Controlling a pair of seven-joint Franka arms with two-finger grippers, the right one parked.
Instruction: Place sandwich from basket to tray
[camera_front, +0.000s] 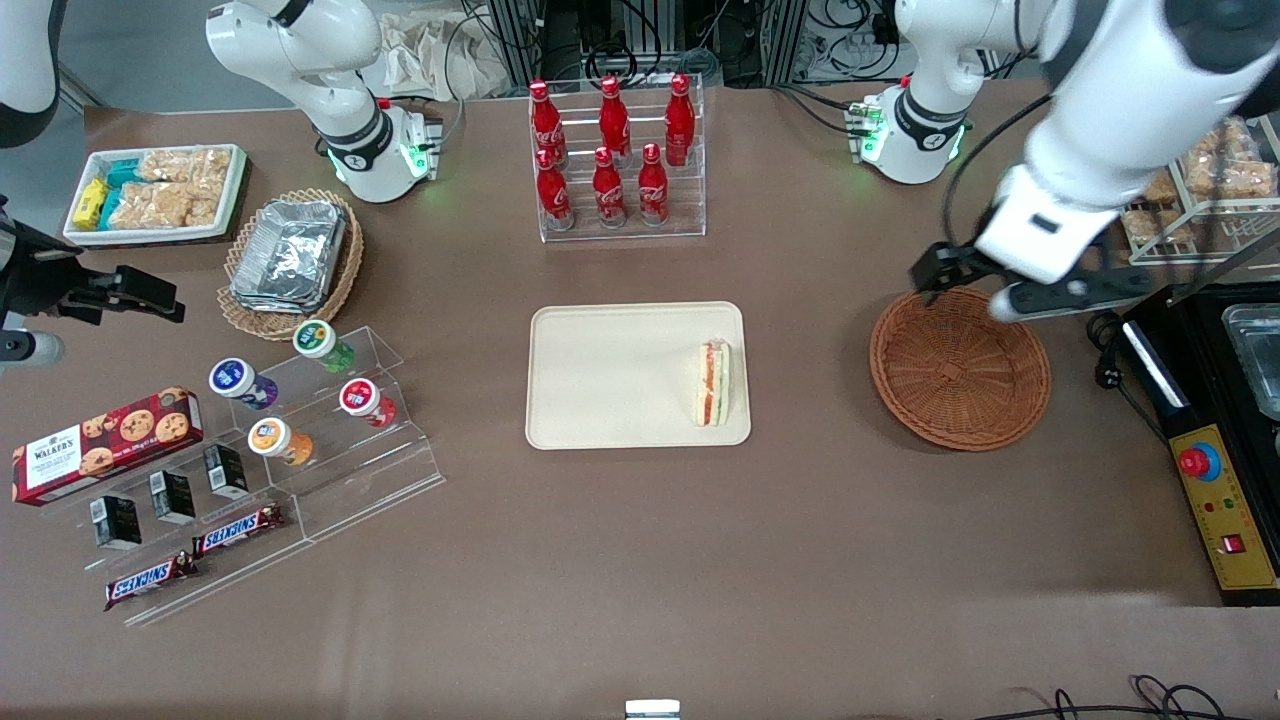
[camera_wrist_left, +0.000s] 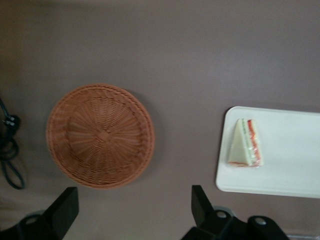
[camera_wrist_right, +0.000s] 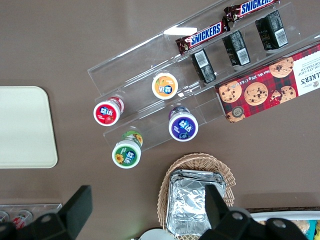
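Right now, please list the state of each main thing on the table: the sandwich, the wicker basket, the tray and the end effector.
sandwich: lying on the tray, near the edge that faces the basket.
basket: upright, nothing inside.
tray: flat on the table, holding only the sandwich.
end effector: open, holding nothing, raised above the table beside the basket.
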